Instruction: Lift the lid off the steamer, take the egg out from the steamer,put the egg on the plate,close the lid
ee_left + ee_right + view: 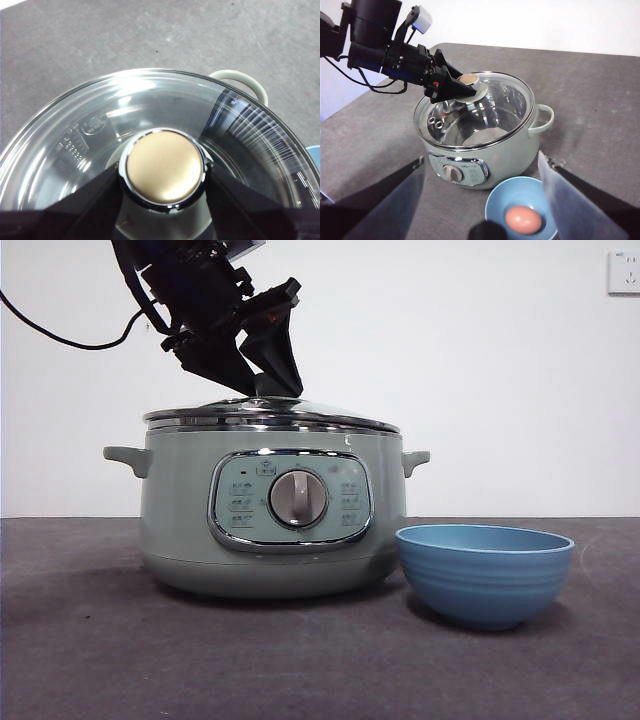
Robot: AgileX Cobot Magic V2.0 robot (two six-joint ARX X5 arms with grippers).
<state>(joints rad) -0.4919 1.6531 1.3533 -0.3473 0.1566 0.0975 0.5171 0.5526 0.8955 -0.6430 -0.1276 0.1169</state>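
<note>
The glass lid (300, 412) sits on the pale green steamer (180, 510), its rim slightly tilted. My left gripper (268, 380) comes down from the upper left and is shut on the lid's knob (164, 167), one jaw on each side. It also shows in the right wrist view (462, 85). Through the glass the steamer (520, 145) looks empty. The brown egg (522, 219) lies in the blue plate (495, 205), which stands just right of the steamer in the front view (485, 570). My right gripper (481, 162) is open and empty, high above the plate.
The dark grey table (100, 640) runs out on both sides of the steamer. A white wall stands behind, with a socket (623, 272) at the top right. The left arm's cable (60, 335) hangs at the left.
</note>
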